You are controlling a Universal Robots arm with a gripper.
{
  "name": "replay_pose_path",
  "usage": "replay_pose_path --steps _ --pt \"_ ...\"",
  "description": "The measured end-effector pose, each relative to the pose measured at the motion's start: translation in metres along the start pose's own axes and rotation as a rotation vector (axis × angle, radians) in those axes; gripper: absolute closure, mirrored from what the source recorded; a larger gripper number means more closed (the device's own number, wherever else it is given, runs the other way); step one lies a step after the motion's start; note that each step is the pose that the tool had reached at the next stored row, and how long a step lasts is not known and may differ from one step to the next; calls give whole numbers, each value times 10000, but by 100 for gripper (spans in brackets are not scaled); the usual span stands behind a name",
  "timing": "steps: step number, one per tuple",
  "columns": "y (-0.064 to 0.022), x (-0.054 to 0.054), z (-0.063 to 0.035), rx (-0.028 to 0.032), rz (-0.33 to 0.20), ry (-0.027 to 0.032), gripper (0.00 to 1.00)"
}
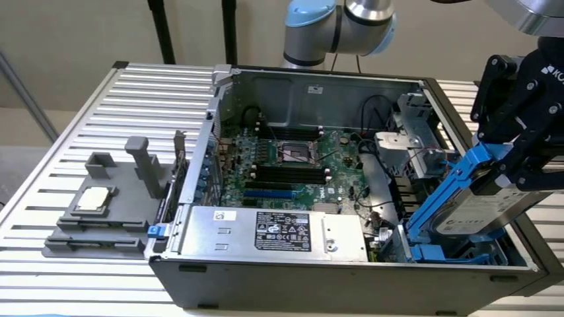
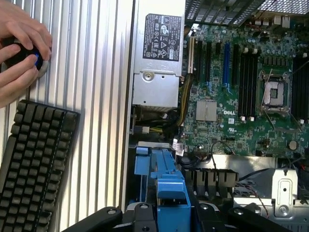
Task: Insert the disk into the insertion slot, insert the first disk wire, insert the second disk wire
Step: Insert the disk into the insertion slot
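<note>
The arm's jaws are clamped on the disk [image 1: 480, 210], which hangs tilted in its bright blue frame over the front corner of the open computer case [image 1: 352, 281] at the exterior view's right. Its lower end is down by the blue insertion slot [image 1: 434, 252], not yet seated. The silver power supply [image 1: 273, 231] lies alongside, and on the slatted bench [image 1: 115, 99] a person's hand [image 2: 19, 48] sits near a black keyboard [image 2: 34, 159].

silver-grey arm [image 1: 368, 23] with pale blue joint caps [image 1: 308, 12]; black angular gripper [image 1: 511, 168] bearing white lettering, round bolts [image 2: 112, 211] on its linkages.
</note>
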State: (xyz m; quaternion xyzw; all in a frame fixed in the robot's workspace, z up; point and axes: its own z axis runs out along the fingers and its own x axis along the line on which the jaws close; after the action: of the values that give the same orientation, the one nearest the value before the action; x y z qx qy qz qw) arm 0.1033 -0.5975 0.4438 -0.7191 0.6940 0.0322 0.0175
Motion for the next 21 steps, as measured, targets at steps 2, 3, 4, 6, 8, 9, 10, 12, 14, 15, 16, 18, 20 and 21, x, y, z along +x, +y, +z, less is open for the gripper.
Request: replay_pose_path --steps 2,3,4,6,8,9,10,12,14,15,16,18,20,21 --pt "0 3 9 2 -1 -32 67" --pt "0 5 13 4 -1 -48 67" --pt "0 8 16 4 -1 -64 67" --pt "1 16 22 5 -1 -101 67" --pt "0 27 24 6 -3 -127 67" --pt "1 33 26 7 -3 -137 67" --pt "1 39 27 7 -3 -145 67" --pt "1 49 32 7 -4 -158 67" --pt "1 57 37 8 -4 -168 67" --pt "1 59 40 8 -4 -172 67" --pt "1 59 43 8 -4 -172 67" --pt "1 60 52 8 -4 -176 67" --pt "1 61 62 9 -4 -190 67" --pt "1 62 65 8 -4 -196 67"
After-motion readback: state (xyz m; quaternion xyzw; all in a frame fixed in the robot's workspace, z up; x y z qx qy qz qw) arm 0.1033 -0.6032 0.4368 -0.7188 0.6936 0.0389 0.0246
